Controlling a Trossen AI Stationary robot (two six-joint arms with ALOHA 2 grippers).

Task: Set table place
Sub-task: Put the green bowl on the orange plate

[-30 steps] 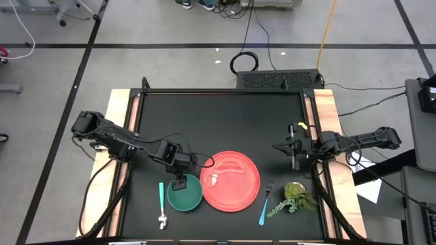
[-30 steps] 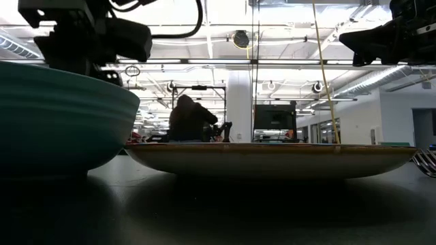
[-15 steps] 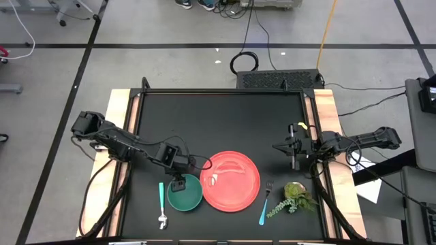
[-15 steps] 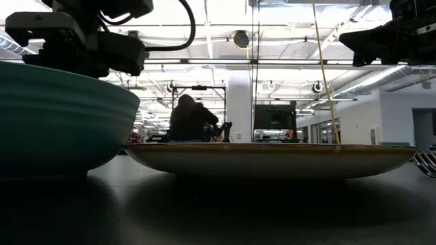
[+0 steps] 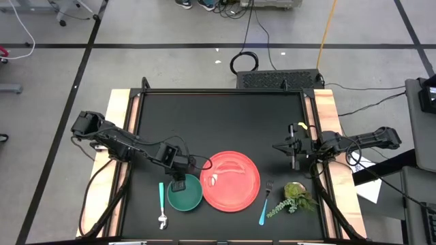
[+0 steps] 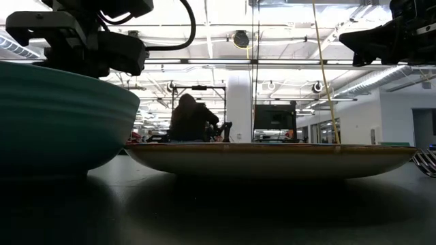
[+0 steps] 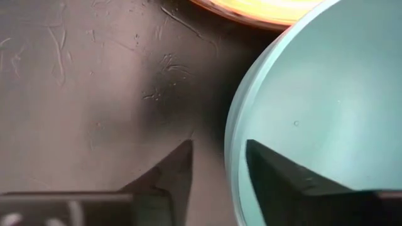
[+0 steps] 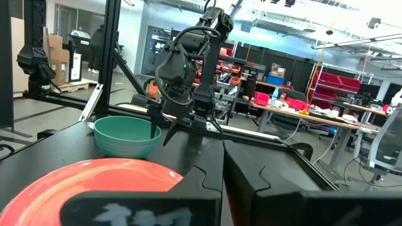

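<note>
No readable writing or brand on any surface.

Large matte black rectangular tabletop [image 5: 218, 122] with pale wooden side strips: far half bare and open, everything gathered along the near edge. Round red plate [image 5: 230, 181] near the middle of that edge, its left rim touching or just beside the smaller round green bowl [image 5: 185, 194]. Teal-handled spoon [image 5: 162, 203] just left of the bowl, lying lengthwise close to the table's near edge. Teal-handled fork [image 5: 265, 203] just right of the plate, slightly tilted, with a leafy green plant sprig [image 5: 294, 197] beside it toward the right strip.

Left gripper [image 5: 178, 182] poised over the bowl's far-left rim, fingers parted and empty: in the left wrist view one finger [image 7: 173, 169] outside the rim above bare table, the other inside above the bowl's pale interior, rim between them, contact not discernible. Right gripper [image 5: 293, 157] over open table near the right edge, well apart from the place setting; fingers seemingly close together, nothing held.
</note>
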